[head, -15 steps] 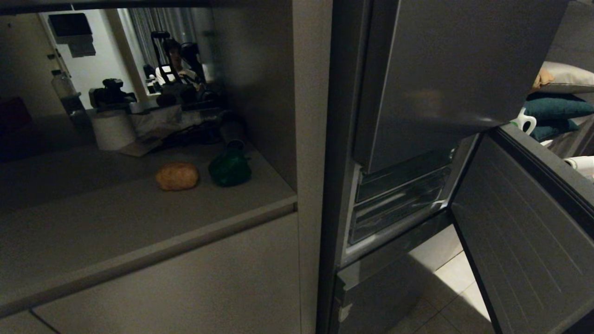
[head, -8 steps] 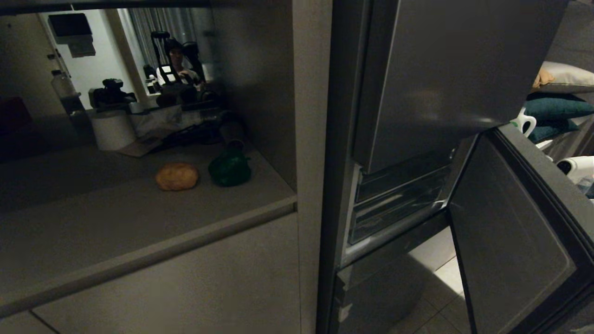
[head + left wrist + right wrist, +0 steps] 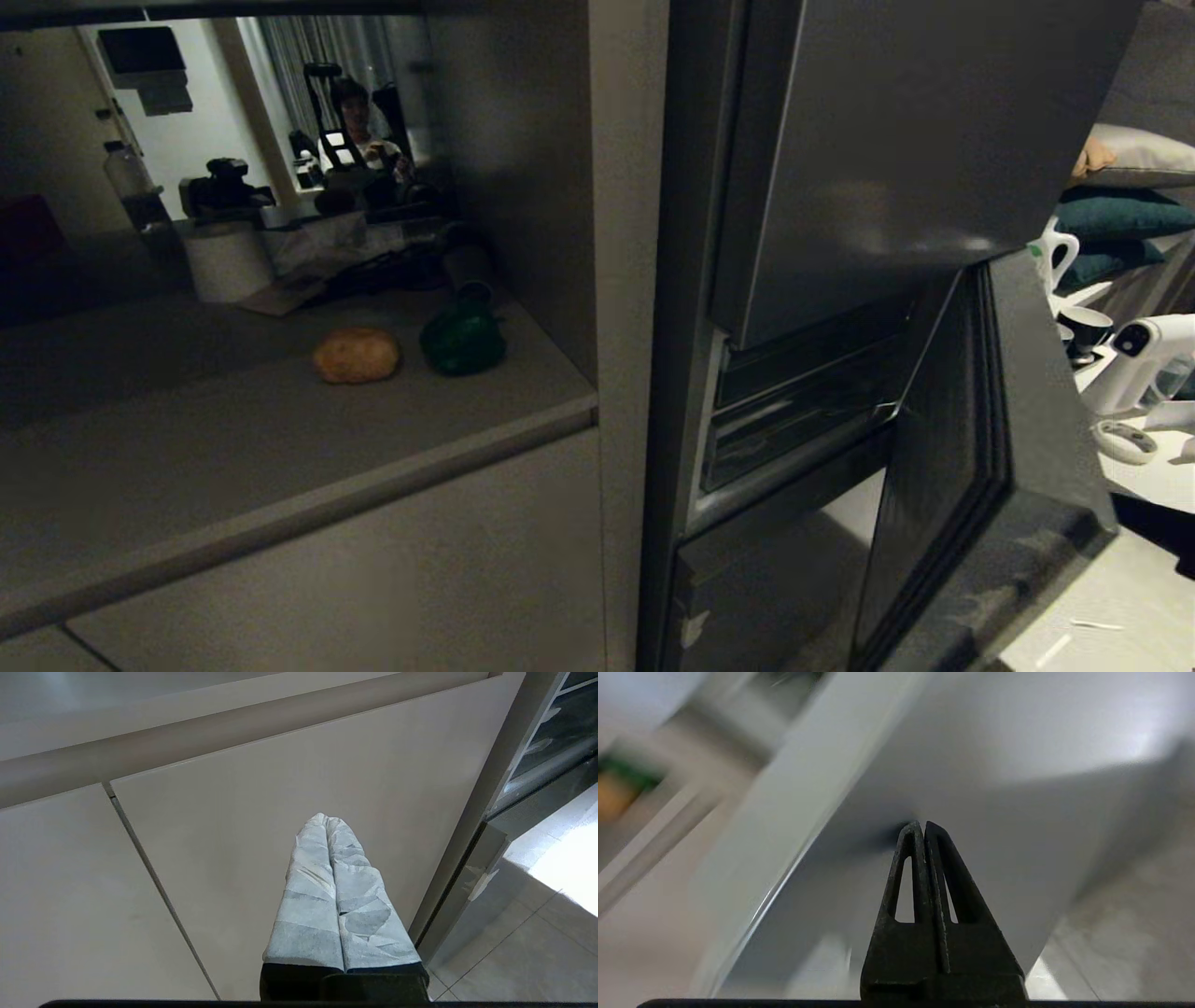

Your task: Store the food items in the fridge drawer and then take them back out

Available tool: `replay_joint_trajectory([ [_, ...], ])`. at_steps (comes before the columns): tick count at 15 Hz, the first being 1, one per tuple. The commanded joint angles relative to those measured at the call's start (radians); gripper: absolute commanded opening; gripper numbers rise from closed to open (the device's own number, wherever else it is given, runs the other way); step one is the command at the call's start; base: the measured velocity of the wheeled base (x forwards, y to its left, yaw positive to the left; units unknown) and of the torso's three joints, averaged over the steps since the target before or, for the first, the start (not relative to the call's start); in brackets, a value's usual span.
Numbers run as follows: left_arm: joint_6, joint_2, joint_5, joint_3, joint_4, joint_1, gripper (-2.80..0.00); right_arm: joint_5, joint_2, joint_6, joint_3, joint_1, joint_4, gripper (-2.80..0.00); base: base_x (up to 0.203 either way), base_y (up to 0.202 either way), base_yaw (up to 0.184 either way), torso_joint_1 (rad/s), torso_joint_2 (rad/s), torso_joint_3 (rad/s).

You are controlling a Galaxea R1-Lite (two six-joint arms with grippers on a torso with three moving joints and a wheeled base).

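A tan potato [image 3: 356,355] and a dark green bell pepper [image 3: 462,343] lie side by side on the grey counter [image 3: 233,439], left of the fridge. The fridge drawer [image 3: 766,560] shows its dark grey front, pushed in, below the clear shelves [image 3: 803,411]. My right gripper [image 3: 920,825] is shut, its tips against the grey outer face of the swinging fridge door [image 3: 980,439]. Its black arm [image 3: 1134,364] shows past the door's edge. My left gripper [image 3: 327,819], wrapped in pale tape, hangs shut and empty before the beige cabinet front [image 3: 233,812].
A white paper roll [image 3: 227,261], a clear bottle [image 3: 131,187] and dark clutter stand at the counter's back, with a person reflected behind. Cushions [image 3: 1120,219], a white jug [image 3: 1055,247] and a dark cup [image 3: 1083,329] sit far right. Pale floor tiles [image 3: 537,933] lie below.
The lower fridge door has swung a good way towards shut, now nearly edge-on. My right arm has come into the head view at the right, behind it. Food and left arm are still.
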Motion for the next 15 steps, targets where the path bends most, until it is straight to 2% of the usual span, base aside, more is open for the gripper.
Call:
replay_joint_trajectory([
  [1,0.0,0.001,0.0,0.0,0.0,0.001,-2.8,0.002,0.115,-0.001,-0.061,0.147,-0.038,-2.8,0.0,0.0,0.0,0.0,0.0,0.0],
  [4,0.0,0.001,0.0,0.0,-0.002,-0.001,-2.8,0.001,0.273,-0.004,-0.158,0.247,-0.142,-2.8,0.0,0.0,0.0,0.0,0.0,0.0],
  [8,0.0,0.001,0.0,0.0,-0.002,0.001,-2.8,-0.02,0.523,-0.002,-0.32,0.303,-0.243,-2.8,0.0,0.0,0.0,0.0,0.0,0.0],
  [12,0.0,0.001,0.0,0.0,-0.001,0.001,-2.8,-0.134,0.729,0.005,-0.513,0.361,-0.289,-2.8,0.0,0.0,0.0,0.0,0.0,0.0],
  [15,0.0,0.001,0.0,0.0,-0.001,0.0,-2.8,-0.145,0.674,0.05,-0.469,0.363,-0.301,-2.8,0.0,0.0,0.0,0.0,0.0,0.0],
])
